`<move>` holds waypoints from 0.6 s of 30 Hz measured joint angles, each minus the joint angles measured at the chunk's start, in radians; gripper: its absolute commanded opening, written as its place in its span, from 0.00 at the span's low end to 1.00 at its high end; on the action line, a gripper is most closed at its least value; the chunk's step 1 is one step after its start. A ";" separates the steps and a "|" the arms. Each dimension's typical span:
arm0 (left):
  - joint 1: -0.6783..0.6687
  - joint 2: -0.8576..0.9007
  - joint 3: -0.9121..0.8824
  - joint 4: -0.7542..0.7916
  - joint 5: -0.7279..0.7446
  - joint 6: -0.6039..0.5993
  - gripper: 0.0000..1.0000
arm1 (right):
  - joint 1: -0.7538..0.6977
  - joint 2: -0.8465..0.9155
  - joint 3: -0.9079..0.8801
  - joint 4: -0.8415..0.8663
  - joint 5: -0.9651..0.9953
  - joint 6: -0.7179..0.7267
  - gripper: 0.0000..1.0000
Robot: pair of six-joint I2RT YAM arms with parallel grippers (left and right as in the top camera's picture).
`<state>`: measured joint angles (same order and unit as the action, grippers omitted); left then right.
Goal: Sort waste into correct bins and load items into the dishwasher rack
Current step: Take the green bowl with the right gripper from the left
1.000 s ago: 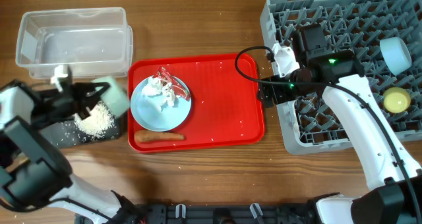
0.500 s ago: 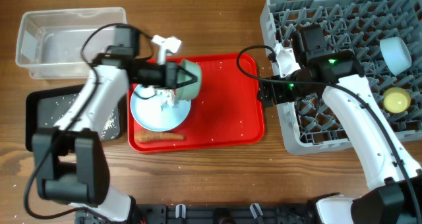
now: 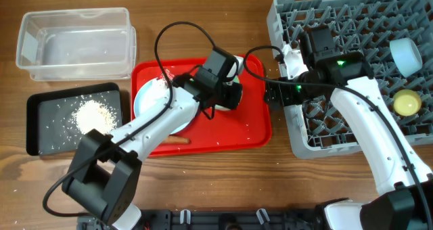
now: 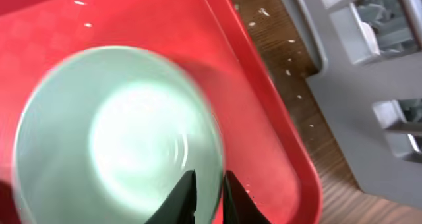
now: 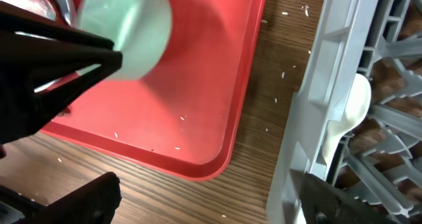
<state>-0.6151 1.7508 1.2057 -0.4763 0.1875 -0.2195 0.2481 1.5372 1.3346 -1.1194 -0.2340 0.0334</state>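
one pale-green bowl pinched by its rim over the red tray

at far left the clear tub [image 3: 74,44] sits behind the black tray [image 3: 44,132], which holds the rice heap [image 3: 91,115]. the blue plate [image 3: 143,100] lies on the red tray [image 3: 243,128] (the arm hides much of it). the left gripper [image 4: 208,194] is clamped on the pale-green bowl [image 4: 119,138] at its rim, probably emptied and meant for racking. the right gripper [image 5: 208,201] gapes wide beside the dishwasher rack [image 3: 352,20], perhaps waiting to take the bowl.

Red tray [image 3: 250,122] bare R of pale-green bowl [image 4: 119,138]; rack [image 3: 352,13], right gripper [image 3: 271,95] crowd R edge.
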 measured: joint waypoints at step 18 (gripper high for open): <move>0.553 -0.352 0.005 -0.483 -0.064 -0.075 0.83 | 0.116 0.150 -0.003 0.232 0.006 0.212 0.83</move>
<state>-0.0624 1.3983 1.2110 -0.9588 0.1234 -0.2943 0.3637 1.6871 1.3319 -0.8875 -0.2279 0.2459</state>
